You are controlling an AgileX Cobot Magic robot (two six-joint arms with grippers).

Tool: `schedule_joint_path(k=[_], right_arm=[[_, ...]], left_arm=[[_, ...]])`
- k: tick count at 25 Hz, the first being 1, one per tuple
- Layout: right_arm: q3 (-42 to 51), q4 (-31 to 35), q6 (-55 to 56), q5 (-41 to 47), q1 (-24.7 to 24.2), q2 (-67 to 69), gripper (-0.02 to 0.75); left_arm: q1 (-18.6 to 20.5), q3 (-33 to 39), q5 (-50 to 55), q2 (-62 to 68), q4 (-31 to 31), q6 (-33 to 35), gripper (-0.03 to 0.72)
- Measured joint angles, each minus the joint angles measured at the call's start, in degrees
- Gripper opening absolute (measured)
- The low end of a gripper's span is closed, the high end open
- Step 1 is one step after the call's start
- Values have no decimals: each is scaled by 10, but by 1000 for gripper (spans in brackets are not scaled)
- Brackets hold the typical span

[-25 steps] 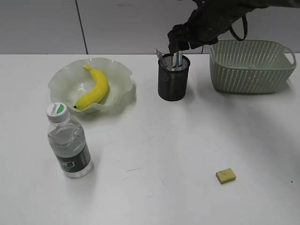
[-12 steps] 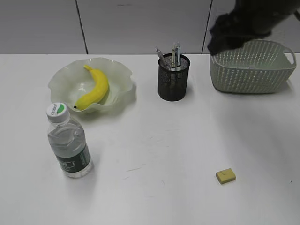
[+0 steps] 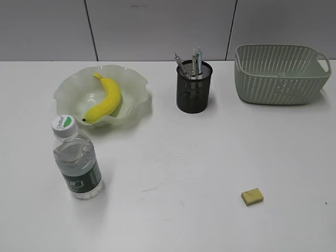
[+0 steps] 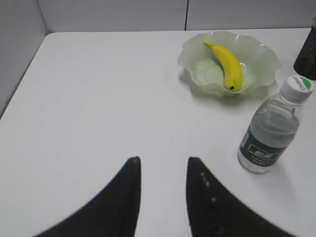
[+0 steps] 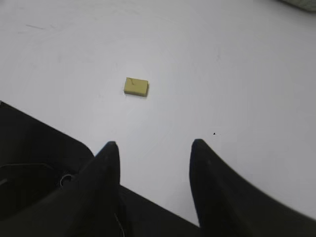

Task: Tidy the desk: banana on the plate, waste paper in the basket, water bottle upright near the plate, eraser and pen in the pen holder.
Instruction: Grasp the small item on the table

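The banana (image 3: 107,98) lies in the pale-green ruffled plate (image 3: 134,84) at the back left; both also show in the left wrist view, banana (image 4: 228,60) and plate (image 4: 261,54). The water bottle (image 3: 76,160) stands upright in front of the plate, also in the left wrist view (image 4: 273,126). The black mesh pen holder (image 3: 193,88) holds pens (image 3: 196,62). A yellow eraser (image 3: 252,196) lies on the desk (image 3: 184,157) at the front right, also in the right wrist view (image 5: 136,86). The basket (image 3: 281,73) stands at the back right. The waste paper is not visible. My left gripper (image 4: 163,160) and right gripper (image 5: 154,143) are open and empty.
Neither arm shows in the exterior view. A grey wall panel runs behind the desk. The desk's dark front edge lies under my right gripper in the right wrist view.
My right arm has drawn back from above the pen holder, past the basket, and out of the exterior view. The pens stay in the holder.
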Motion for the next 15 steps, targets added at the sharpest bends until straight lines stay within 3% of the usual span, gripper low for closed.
schedule_joint_path(k=[8,12,15], right_arm=[[45,-6,14,29,0,-278,376],[46,-45,71,28,0,-303,375],[46,-66,105,27,0,-304,370]], left_arm=[[0,-18,-54,74,-33,16,237],[0,-31,-160,182,-109,72,237],[0,-47,-246,278,-212,168,237]])
